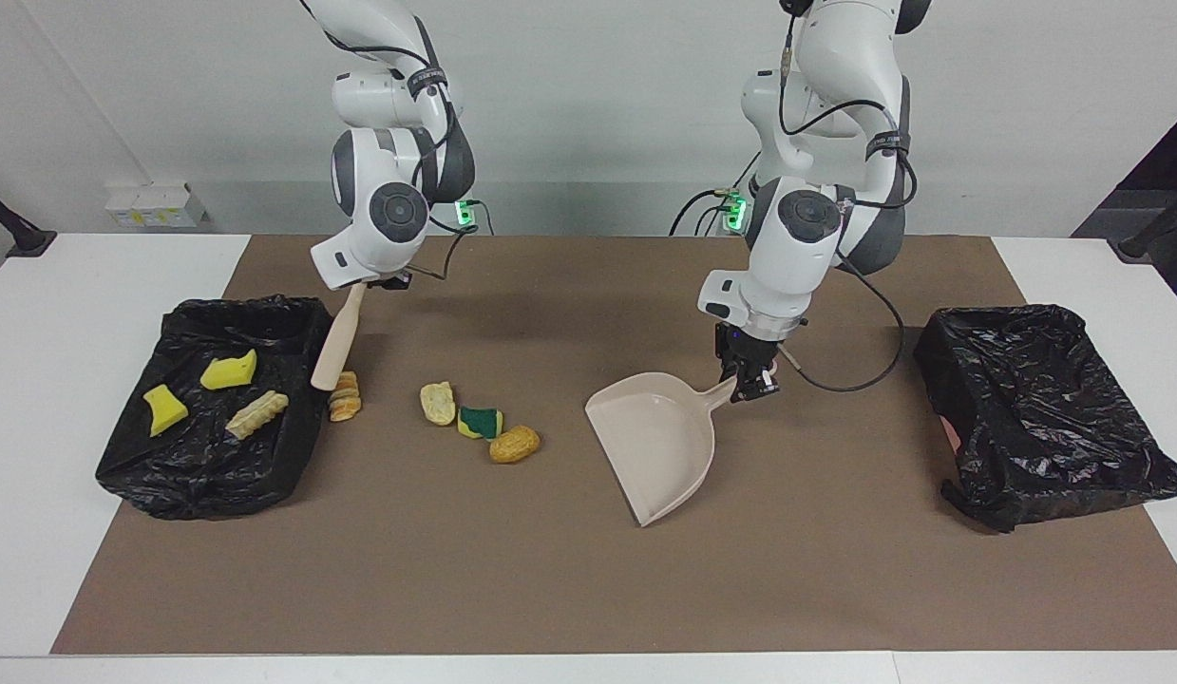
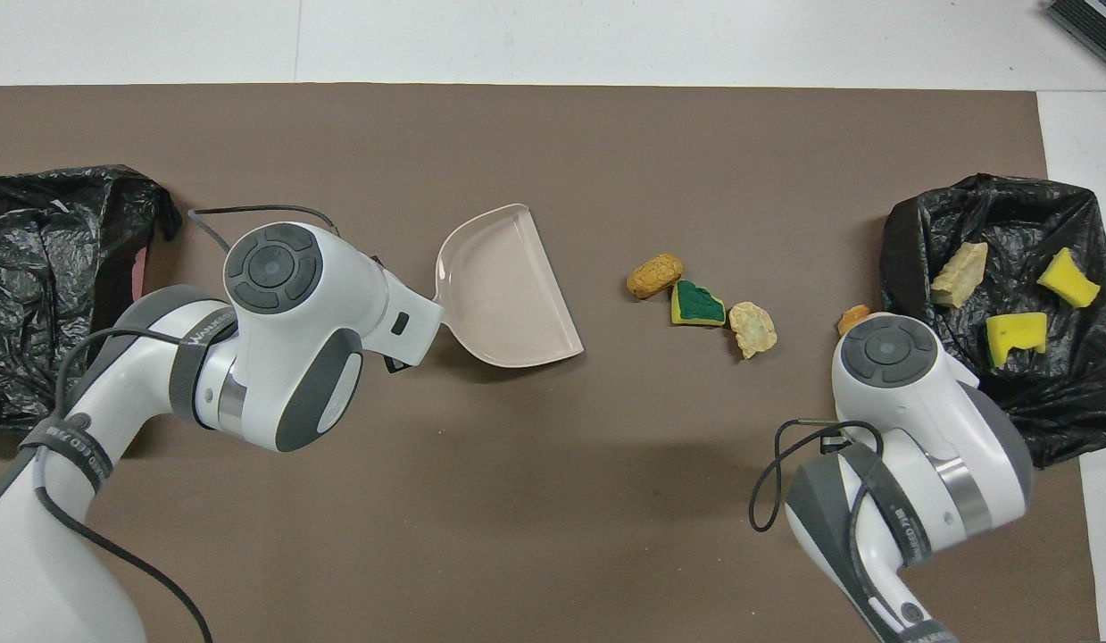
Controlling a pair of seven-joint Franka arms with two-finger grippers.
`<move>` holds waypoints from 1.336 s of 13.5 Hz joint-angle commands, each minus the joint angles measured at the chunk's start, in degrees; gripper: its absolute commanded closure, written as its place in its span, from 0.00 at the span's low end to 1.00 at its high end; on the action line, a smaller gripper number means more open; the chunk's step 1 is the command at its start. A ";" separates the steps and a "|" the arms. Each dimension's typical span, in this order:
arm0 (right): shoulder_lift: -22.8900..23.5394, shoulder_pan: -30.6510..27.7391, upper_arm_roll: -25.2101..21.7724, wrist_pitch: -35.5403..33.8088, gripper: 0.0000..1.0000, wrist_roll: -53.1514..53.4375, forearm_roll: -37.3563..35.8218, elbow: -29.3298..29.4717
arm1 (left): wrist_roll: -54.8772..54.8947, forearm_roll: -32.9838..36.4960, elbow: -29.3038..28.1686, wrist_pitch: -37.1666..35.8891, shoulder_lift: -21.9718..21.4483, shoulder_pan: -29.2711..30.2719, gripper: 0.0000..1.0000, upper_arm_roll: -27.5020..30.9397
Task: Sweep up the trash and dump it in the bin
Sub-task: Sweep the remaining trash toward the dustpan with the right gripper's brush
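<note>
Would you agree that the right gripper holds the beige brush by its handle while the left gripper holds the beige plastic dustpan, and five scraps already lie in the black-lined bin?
Not quite: only three scraps lie in the black-lined bin, two yellow sponge pieces and a tan pastry, as the facing view shows. The right gripper does hold the beige brush, and the left gripper the beige plastic dustpan.

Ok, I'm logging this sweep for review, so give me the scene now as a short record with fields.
left gripper: shut on dustpan handle, pan on the mat
right gripper: shut on brush, its head beside the croissant
loose trash: croissant, bread lump, green sponge, potato-like lump
bin at right arm's end: two yellow sponges, one pastry
bin at left arm's end: no trash visible
</note>
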 commanded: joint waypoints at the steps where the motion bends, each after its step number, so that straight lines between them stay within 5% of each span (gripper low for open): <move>1: 1.01 2.38 0.44 2.05 1.00 -5.37 6.09 2.04 | 0.73 0.63 -2.65 1.62 -2.23 -1.49 1.00 0.52; 3: 2.34 2.82 0.53 3.18 1.00 -7.75 15.05 4.07 | 0.64 0.72 -2.57 1.71 -2.23 -2.19 1.00 0.61; 9: 6.56 6.87 0.36 -7.70 1.00 -12.33 17.38 20.77 | 0.03 0.72 -2.48 2.59 -2.14 -2.19 1.00 0.52; 18: 9.36 2.29 0.35 5.37 1.00 -18.32 18.16 14.63 | -0.06 0.72 -2.65 3.30 -2.14 -2.19 1.00 0.52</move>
